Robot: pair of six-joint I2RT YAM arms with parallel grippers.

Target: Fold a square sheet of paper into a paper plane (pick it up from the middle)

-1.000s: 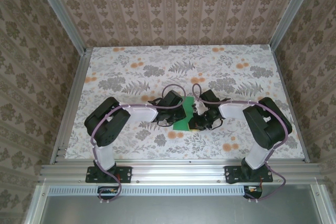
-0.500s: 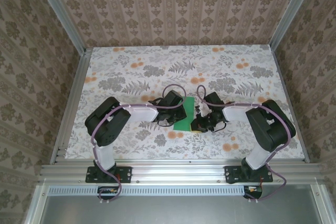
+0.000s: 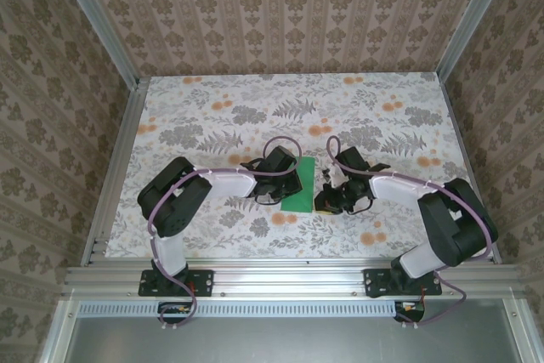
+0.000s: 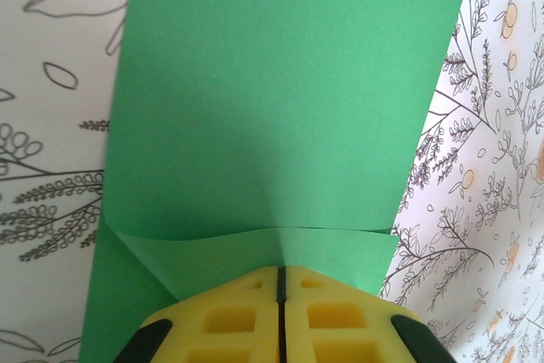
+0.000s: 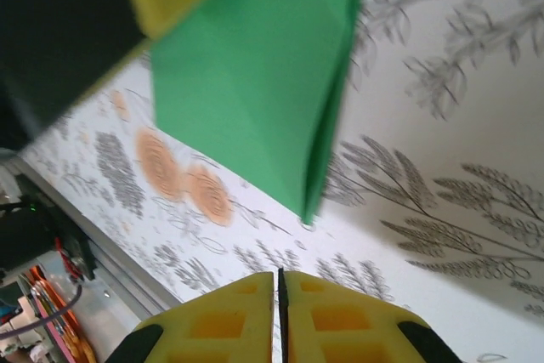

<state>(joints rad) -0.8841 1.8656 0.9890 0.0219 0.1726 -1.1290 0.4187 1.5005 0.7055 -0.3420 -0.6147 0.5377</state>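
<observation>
Green paper (image 3: 303, 186): 1, apparently one folded piece | left arm (image 3: 225, 183), right arm (image 3: 395, 183): 2 | table (image 3: 382, 116): 1

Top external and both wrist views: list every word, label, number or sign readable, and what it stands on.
None readable. The green paper is plain; the table and walls carry only floral patterns. Clutter beyond the table's edge in the right wrist view is too blurred to read.

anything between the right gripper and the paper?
Nothing visible. The right gripper, shut, faces the paper across bare table. The left gripper sits on the paper's far side, off that path.
</observation>
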